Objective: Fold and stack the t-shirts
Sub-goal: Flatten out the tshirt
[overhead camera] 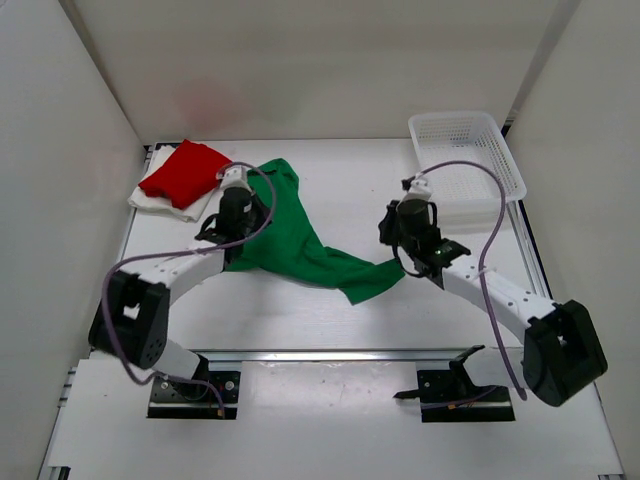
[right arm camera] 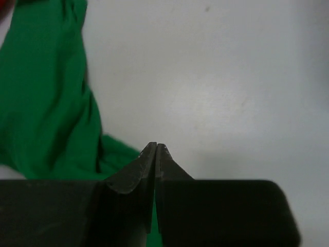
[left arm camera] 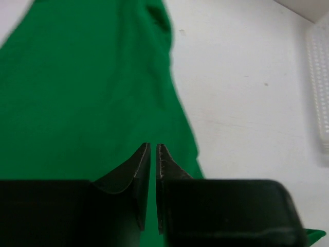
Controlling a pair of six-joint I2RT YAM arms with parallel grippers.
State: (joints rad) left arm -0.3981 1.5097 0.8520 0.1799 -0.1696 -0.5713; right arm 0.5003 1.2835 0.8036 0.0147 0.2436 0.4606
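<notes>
A green t-shirt lies crumpled across the middle of the table, one end stretched out to the right. My left gripper hovers over its left part. In the left wrist view its jaws stand a narrow slit apart above the green t-shirt, with no cloth bunched at the tips. My right gripper is at the shirt's right corner. Its jaws are barely open, the green t-shirt runs under them, and green shows in the slit. A folded red t-shirt lies on a white t-shirt at the back left.
A white mesh basket stands at the back right, and its edge shows in the left wrist view. White walls close in the table on the left, back and right. A metal rail runs along the near edge between the arm bases.
</notes>
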